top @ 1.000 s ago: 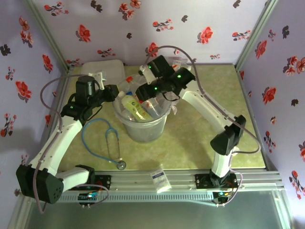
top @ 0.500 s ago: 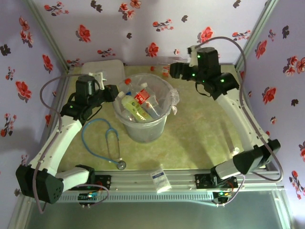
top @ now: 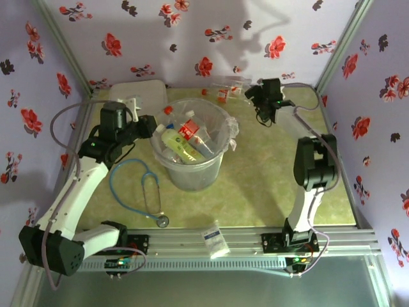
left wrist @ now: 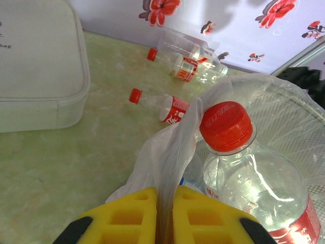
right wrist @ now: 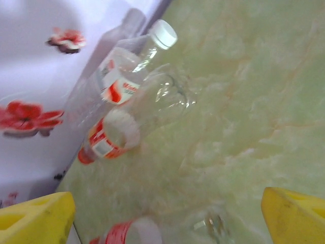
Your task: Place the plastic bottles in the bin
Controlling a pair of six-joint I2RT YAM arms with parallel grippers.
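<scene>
The right gripper, jaws spread wide and empty, has swung off the bin to the plastic bottles lying by the back wall, so another pick looks next; others already sit inside the bin, whose bag liner the left gripper pinches tight

Top view: high, from the near edge, looking down over the whole worktop. Wrist views: close, the left over the bin's bag liner, the right low, facing bottles at far wall.
</scene>
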